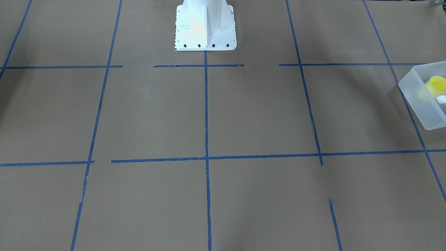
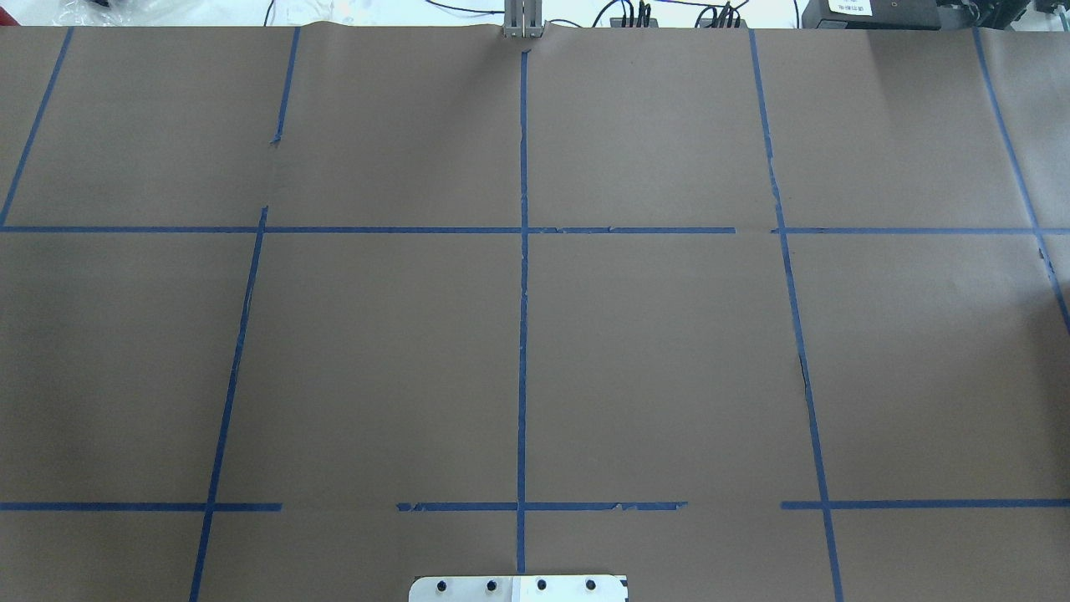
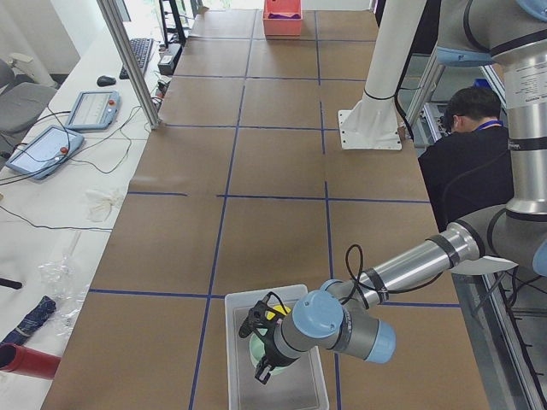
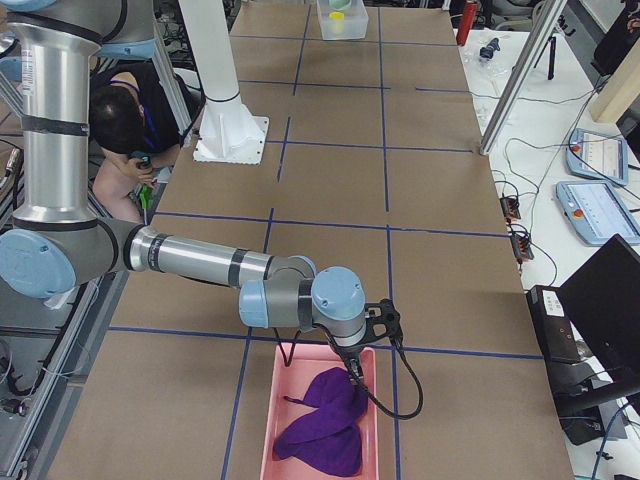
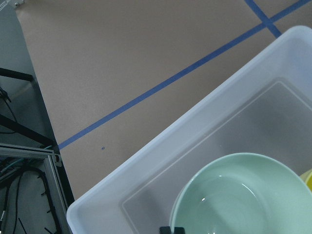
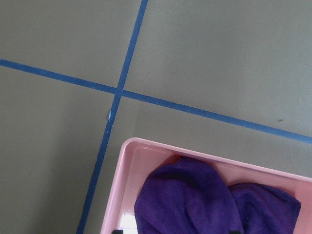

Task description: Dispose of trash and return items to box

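Observation:
The frosted-white box [image 5: 146, 161] holds the pale mint-green bowl [image 5: 234, 195] and the yellow cup [image 1: 436, 85], which shows as a sliver at the left wrist view's right edge. In the exterior left view my left gripper [image 3: 261, 354] hangs inside the box [image 3: 232, 359] over the bowl. In the left wrist view its fingertips [image 5: 172, 229] stand close together at the bowl's rim. My right gripper [image 6: 176, 231] is open, its tips wide apart, just above a purple cloth [image 6: 195, 200] in a pink tray [image 6: 122, 185].
The box [image 1: 414, 101] sits at the table's end on my left and the pink tray [image 4: 275, 420] at the end on my right. The white robot base [image 1: 205, 28] stands at mid-table. An operator [image 3: 466, 145] sits behind the robot.

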